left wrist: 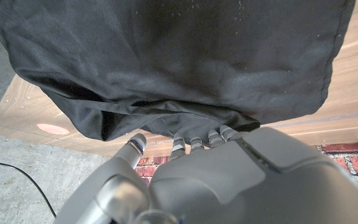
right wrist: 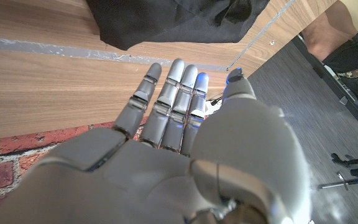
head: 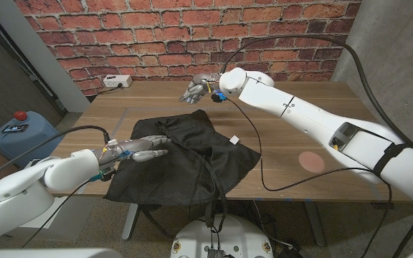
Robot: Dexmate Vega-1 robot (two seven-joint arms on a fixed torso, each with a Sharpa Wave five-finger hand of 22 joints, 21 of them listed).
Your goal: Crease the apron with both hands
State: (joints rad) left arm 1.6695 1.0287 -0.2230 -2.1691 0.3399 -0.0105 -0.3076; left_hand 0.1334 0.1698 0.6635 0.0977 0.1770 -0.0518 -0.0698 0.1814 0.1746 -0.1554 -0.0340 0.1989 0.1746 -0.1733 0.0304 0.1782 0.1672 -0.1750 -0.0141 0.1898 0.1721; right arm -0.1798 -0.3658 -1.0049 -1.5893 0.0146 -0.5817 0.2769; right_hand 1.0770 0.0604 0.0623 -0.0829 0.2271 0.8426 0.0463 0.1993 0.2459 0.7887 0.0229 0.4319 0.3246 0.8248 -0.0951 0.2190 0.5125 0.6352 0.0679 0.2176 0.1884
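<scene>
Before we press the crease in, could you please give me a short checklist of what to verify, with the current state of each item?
1. Apron lies on the table: partly ok; its near edge and a strap hang over the front edge.
2. Left hand on the apron: not ok; it hovers above the cloth's left part, fingers extended.
3. Right hand on the apron: not ok; it is beyond the cloth's far corner, over bare wood, holding nothing.
4. Fold already laid: cannot tell; the cloth looks doubled, but the layers are unclear.
5. Cable clear of the cloth: not ok; it runs right along the apron's right edge.
</scene>
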